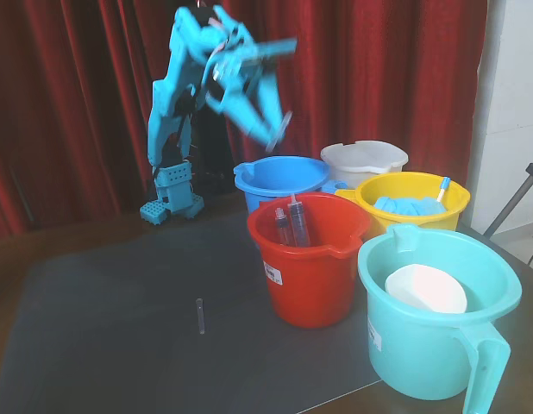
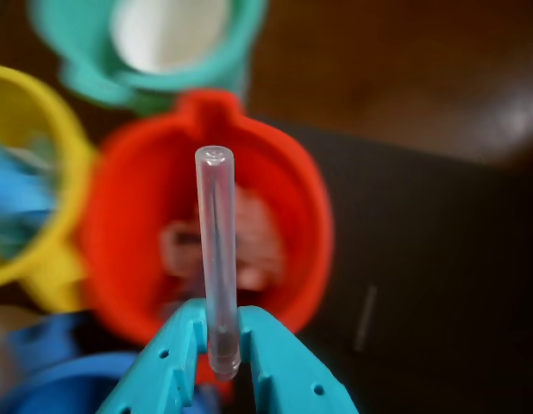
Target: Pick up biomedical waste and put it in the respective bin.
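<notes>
Overall, in the fixed view the arm is raised high in front of the red curtain (image 1: 387, 69), its gripper (image 1: 279, 125) tilted down above the blue bucket (image 1: 279, 177). Behind that stands the white bucket (image 1: 363, 159), with the yellow bucket (image 1: 411, 200), the red bucket (image 1: 308, 259) and the teal bucket (image 1: 439, 315) ranged nearer the camera. A second thin clear tube (image 1: 199, 315) lies alone on the dark worktop (image 1: 111, 336), well apart from the buckets. From here the held tube is too blurred to make out.

In the wrist view the jaws are clamped on the clear tube (image 2: 215, 250) near its lower end, so most of its length stands out beyond them, over the red bucket's opening. The teal and yellow buckets sit at the top and left edges; the white one just shows at the lower left edge.

My judgement: this is the carry. Since the grip is low on a slick tube, the arm should swing smoothly, stop with the tube's free end fully inside the white rim, and only then let the jaws part.
</notes>
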